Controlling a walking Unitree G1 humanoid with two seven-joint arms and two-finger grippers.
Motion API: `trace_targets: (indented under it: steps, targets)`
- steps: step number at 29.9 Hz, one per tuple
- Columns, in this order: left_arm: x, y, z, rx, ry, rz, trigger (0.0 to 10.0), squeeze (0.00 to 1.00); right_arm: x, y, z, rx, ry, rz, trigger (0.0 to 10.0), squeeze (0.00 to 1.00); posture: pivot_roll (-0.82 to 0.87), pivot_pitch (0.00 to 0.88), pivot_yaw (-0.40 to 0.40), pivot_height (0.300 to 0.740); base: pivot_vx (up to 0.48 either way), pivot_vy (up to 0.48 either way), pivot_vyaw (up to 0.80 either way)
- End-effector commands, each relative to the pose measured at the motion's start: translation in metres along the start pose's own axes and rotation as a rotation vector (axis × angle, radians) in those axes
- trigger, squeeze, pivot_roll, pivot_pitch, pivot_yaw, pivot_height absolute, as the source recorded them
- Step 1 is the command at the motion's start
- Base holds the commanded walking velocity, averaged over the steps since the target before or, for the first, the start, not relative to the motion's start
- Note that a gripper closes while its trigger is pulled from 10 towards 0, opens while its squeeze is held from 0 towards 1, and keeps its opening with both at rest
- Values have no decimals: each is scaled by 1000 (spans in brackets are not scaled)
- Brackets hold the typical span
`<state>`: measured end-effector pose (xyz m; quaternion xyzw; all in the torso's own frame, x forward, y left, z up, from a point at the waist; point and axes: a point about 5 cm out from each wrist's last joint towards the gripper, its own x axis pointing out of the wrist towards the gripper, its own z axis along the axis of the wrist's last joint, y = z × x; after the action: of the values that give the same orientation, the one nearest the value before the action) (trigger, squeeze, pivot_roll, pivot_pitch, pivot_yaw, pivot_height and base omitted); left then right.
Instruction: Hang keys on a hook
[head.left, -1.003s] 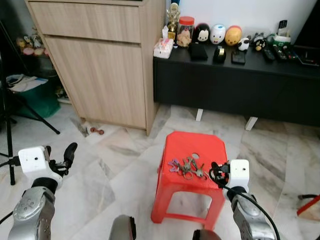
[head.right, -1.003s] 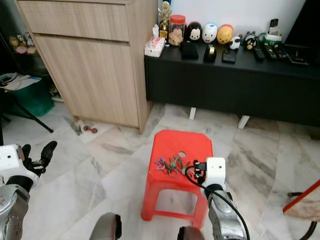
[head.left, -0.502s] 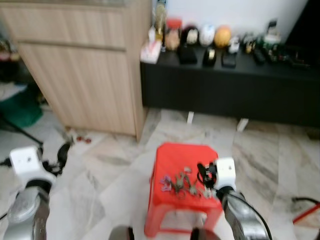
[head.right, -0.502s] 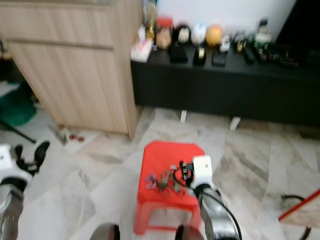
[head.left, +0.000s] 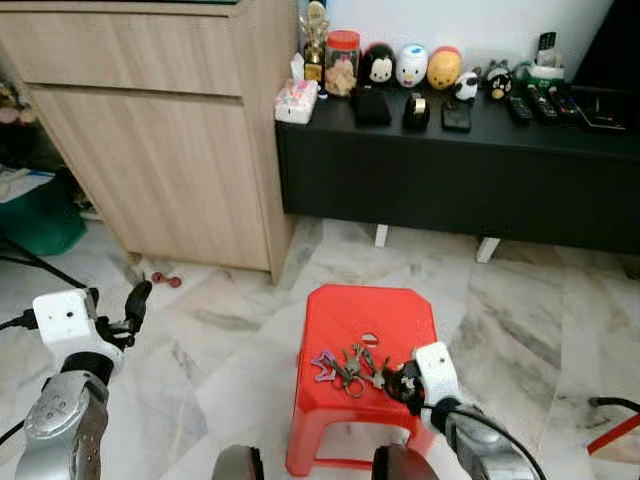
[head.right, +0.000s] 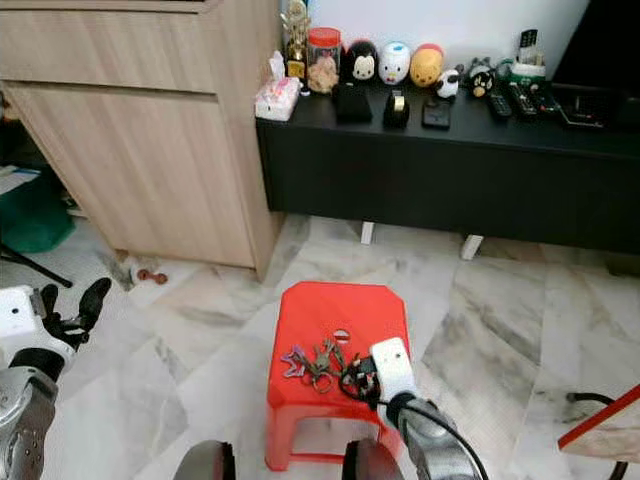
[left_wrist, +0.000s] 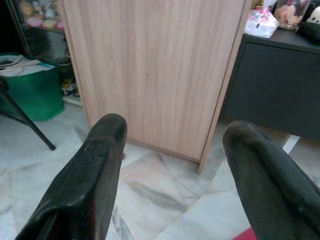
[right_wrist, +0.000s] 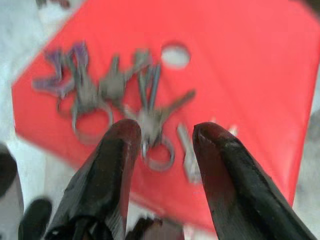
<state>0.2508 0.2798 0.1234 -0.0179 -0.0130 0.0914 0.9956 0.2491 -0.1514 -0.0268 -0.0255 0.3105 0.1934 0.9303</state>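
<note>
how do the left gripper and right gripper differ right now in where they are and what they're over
The right gripper is down at the red stool, its open fingers poised just above the keys. The left gripper is held off to the side above the marble floor, facing the wooden cabinet, near nothing it could grasp. Its fingers are spread wider than the right's. Both are open and empty, with the same long black fingers.

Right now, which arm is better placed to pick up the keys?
Right. The right gripper hangs open just over the keys on the red stool, while the left gripper is off to the side over the floor.
</note>
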Motion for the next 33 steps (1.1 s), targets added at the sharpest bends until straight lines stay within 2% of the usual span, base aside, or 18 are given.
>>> trace_targets:
  steps: [1, 5, 10, 17, 21, 33]
  targets:
    - [0, 3, 2, 26, -3, 5, 10000, 0, 1, -1, -1, -23, 19, 1, 10000, 0, 65, 53, -30, 621, 0, 0, 0]
    - [-1, 5, 2, 30, -4, 14, 10000, 0, 6, 4, -9, -42, 78, 15, 10000, 0, 80, 53, -40, 621, 0, 0, 0]
    - [-3, 5, 3, 31, -9, 21, 10000, 0, 8, 6, -10, -33, 86, 10, 10000, 0, 97, 54, -49, 621, 0, 0, 0]
    - [-9, 9, 4, 21, -25, 42, 10000, 0, 14, 7, 6, -18, -9, -12, 10000, 0, 118, 57, -60, 621, 0, 0, 0]
    - [-11, 11, 0, 20, -14, 52, 10000, 0, 15, 9, 9, -42, -24, 9, 10000, 0, 124, 57, -72, 621, 0, 0, 0]
    - [-7, 5, -2, 4, -20, 57, 10000, 0, 14, 9, 8, -18, -52, 12, 10000, 0, 114, 42, -70, 621, 0, 0, 530]
